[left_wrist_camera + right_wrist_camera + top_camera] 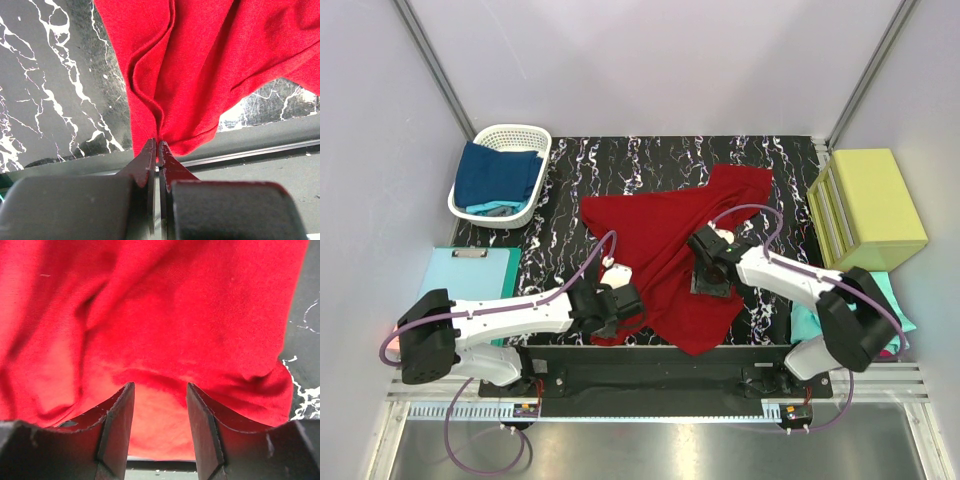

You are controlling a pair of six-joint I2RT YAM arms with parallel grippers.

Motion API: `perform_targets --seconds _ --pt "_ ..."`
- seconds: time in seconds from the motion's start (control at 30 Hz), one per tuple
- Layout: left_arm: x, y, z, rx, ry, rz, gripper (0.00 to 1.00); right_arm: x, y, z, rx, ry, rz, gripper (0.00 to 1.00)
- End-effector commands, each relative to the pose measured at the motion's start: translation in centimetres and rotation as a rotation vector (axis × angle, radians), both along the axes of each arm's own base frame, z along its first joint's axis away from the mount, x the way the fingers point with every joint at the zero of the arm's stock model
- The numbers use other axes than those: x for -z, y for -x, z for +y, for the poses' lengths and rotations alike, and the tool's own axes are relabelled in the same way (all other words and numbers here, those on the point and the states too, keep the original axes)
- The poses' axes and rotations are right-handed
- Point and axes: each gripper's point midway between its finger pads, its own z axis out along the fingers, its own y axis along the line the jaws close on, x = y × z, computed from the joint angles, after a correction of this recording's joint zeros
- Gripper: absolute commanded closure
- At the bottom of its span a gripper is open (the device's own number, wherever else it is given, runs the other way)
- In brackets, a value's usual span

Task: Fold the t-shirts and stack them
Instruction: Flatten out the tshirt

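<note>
Rumpled red t-shirt (650, 235) lies spread; navy t-shirt (495, 172) sits bundled far-left.

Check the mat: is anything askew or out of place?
The red t-shirt lies crumpled and diagonal on the mat, its near edge overhanging the front, pinched in the shut left pincer. Nothing looks spilled.

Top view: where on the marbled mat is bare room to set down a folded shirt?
Free: the far strip of mat between white basket and yellow-green box; also between basket and red shirt. Crowded: near centre, where left claw and right claw are at the shirt.
</note>
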Motion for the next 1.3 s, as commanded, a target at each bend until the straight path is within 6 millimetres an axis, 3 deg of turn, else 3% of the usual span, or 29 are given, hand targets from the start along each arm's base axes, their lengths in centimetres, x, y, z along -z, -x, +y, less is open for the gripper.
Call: perform_targets --seconds 0.0,0.37,0.73,0.77,0.83,0.93,1.07,1.17,1.2,1.27 --pt "-0.8 -0.3 -0.1 -0.009 0.032 -0.033 1.00 1.6 0.2 0.6 -0.017 0.005 0.033 0.47" --pt "-0.7 -0.1 0.4 -0.006 0.032 -0.032 1.00 3.6 0.9 0.3 0.003 0.029 0.083 0.51" --pt "-1.3 -0.5 0.4 -0.002 0.038 -0.054 1.00 4.4 2.6 -1.1 0.072 0.076 0.157 0.78" --pt "-1.4 -0.5 0.3 0.000 0.039 -0.057 1.00 4.3 2.5 -1.1 0.075 0.077 0.148 0.89" --pt "-1.6 -0.6 0.3 -0.001 0.041 -0.063 1.00 3.7 2.2 -1.1 0.083 0.072 0.130 0.99" --pt "-2.0 -0.8 0.4 -0.002 0.044 -0.074 1.00 2.8 1.8 -1.2 0.091 0.075 0.107 1.00" --pt "-4.3 -1.9 0.1 -0.014 0.064 -0.124 1.00 -0.8 -0.1 -0.9 0.106 0.043 -0.010 1.00" --pt "-8.0 -4.3 0.0 -0.043 0.100 -0.204 1.00 -6.9 -3.0 -1.1 0.120 0.026 -0.188 1.00" --pt "-9.0 -5.1 0.2 -0.056 0.102 -0.229 1.00 -10.3 -4.0 -0.9 0.124 0.001 -0.258 1.00" --pt "-11.8 -7.1 0.7 -0.091 0.124 -0.282 1.00 -13.7 -5.4 -1.7 0.124 0.033 -0.352 1.00"
